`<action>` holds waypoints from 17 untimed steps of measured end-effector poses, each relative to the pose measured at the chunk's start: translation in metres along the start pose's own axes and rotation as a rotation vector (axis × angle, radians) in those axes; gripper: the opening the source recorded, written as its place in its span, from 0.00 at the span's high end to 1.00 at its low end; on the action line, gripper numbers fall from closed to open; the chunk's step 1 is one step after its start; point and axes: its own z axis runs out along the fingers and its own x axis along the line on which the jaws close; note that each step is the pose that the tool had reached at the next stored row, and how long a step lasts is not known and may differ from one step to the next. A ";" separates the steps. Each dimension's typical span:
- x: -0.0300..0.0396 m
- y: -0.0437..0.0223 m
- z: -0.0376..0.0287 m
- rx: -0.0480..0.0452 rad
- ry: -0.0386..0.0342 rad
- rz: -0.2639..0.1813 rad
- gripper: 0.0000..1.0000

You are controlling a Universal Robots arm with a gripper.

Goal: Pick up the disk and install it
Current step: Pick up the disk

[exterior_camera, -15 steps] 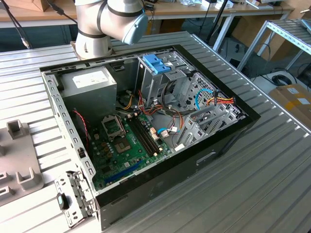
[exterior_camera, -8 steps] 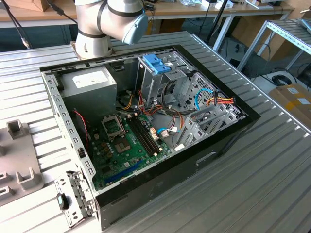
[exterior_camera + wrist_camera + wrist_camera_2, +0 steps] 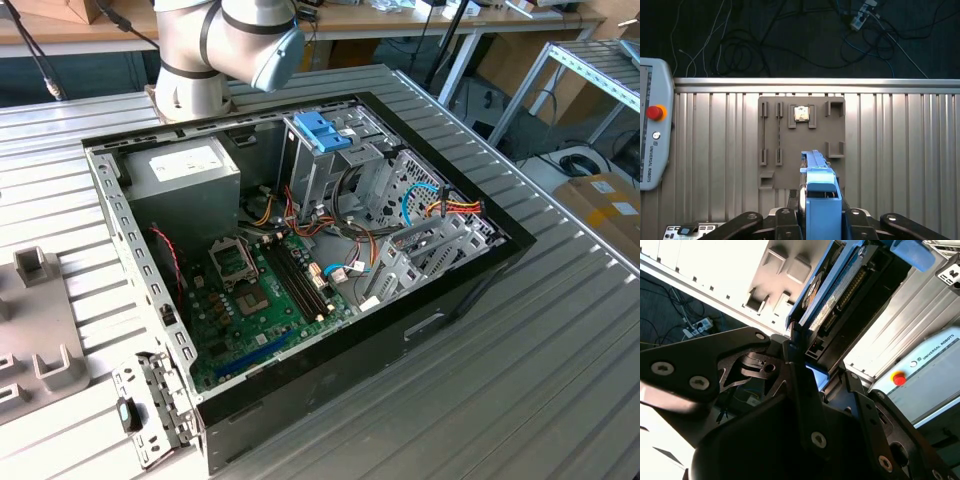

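- The ribbed metal table [image 3: 560,330] carries everything. The open computer case [image 3: 330,385] lies on its side in the middle, with the arm [image 3: 215,40] rooted behind it.
- Inside the case, the metal drive cages [image 3: 430,230] sit toward the exterior view's right, close to a loose bundle of coloured cables [image 3: 450,208]. To my eye that bundle is the snag risk for anything coming in there.
- The grey holder plate [image 3: 795,145] lies flat on the table, close beside the case, and the first wrist view looks straight down on it. The control pendant [image 3: 652,130] rests beside it.
- Here's the disk [image 3: 820,182]: it is in the claw, standing on edge above the holder plate and touching neither plate nor table. The second wrist view shows it edge-on, with its blue frame running away from the fingers.
- The claw [image 3: 821,217] is closed onto the disk's near end, one black finger on each side of the blue frame and no gap to see.
- The step in hand looks like the carry.
  - Doing it well means keeping the grip firm and the disk square, because it is held by one end only.
  - A slow, level move should stop the free end from swinging.
  - The long edge wants to be lined up with a cage's rails before any push.
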 end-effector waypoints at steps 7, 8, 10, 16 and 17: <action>-0.0001 -0.0143 -0.0006 0.0000 0.0000 0.000 0.63; -0.0001 -0.0146 -0.0006 0.0000 0.0000 0.000 0.63; -0.0001 -0.0151 -0.0007 -0.0001 0.0000 0.000 0.63; -0.0001 -0.0170 -0.0007 0.0000 0.0000 0.000 0.63; -0.0001 -0.0173 -0.0007 0.0000 0.0000 0.000 0.63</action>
